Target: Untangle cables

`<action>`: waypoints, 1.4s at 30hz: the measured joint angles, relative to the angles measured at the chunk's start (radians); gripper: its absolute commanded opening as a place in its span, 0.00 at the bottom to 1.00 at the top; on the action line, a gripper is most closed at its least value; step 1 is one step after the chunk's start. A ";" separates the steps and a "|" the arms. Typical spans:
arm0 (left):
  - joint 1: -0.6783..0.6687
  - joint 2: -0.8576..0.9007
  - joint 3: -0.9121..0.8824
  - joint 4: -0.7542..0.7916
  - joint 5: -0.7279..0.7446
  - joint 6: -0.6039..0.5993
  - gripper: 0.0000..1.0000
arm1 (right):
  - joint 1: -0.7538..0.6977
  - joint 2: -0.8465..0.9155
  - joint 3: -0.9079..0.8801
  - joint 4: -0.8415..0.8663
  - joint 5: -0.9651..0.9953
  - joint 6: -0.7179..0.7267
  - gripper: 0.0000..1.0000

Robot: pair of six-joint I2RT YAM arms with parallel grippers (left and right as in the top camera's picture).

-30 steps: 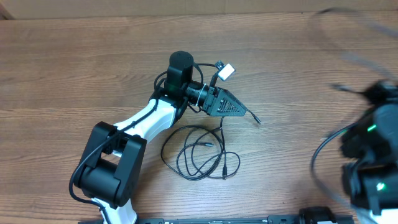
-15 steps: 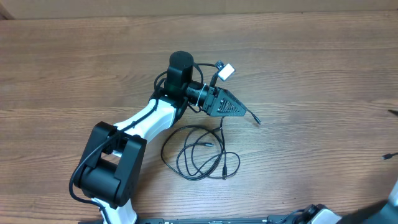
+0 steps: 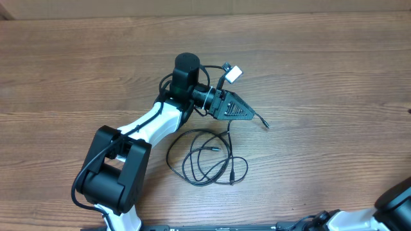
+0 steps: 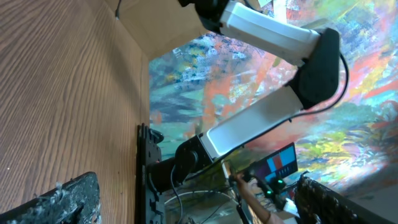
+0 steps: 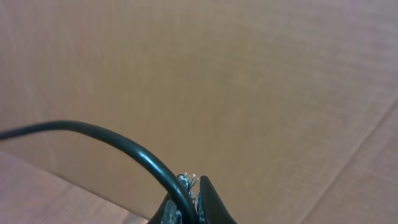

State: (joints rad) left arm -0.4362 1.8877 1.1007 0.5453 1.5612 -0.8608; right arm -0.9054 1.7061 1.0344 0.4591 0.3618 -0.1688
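overhead: left arm [image 3: 151, 122] reaches to the middle of the table [image 3: 334, 77]. left gripper [image 3: 249, 113] is rolled on its side, tip pointing right. looped cable [image 3: 229, 160] lies flat on the wood just beside it on the robot's side. it forms a few loose overlapping loops, with one strand running up to the gripper body. a small plug end [image 3: 263, 122] pokes out just past the gripper tip. cannot tell if it touches the gripper. white tag [image 3: 233, 73] sits near the gripper on the far side.

left wrist: fingers [image 4: 59, 199] sit at the bottom corners, wide apart, with nothing between them, so the left gripper is open and holding nothing. this camera looks sideways along the table edge and does not show the looped cable.

right arm [image 3: 397, 202] is only a dark blob at the bottom-right corner of the overhead, well apart from the loops.

right wrist: right gripper [image 5: 189, 208] has its fingertips pressed together. a black cord [image 5: 112, 134] arcs in from the left and ends at the pinch, so the gripper is closed on that cord. the cord's other end runs out of frame on the left. the background is a blurred tan surface. cannot tell from here whether this cord joins the loops.
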 measured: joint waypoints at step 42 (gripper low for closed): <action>0.000 0.000 0.000 0.000 0.000 0.000 1.00 | -0.135 0.053 0.395 -1.109 -0.454 0.351 1.00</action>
State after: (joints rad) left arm -0.4362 1.8877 1.1007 0.5453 1.5612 -0.8604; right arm -1.0409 1.7592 1.4296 -0.6502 -0.0925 0.1825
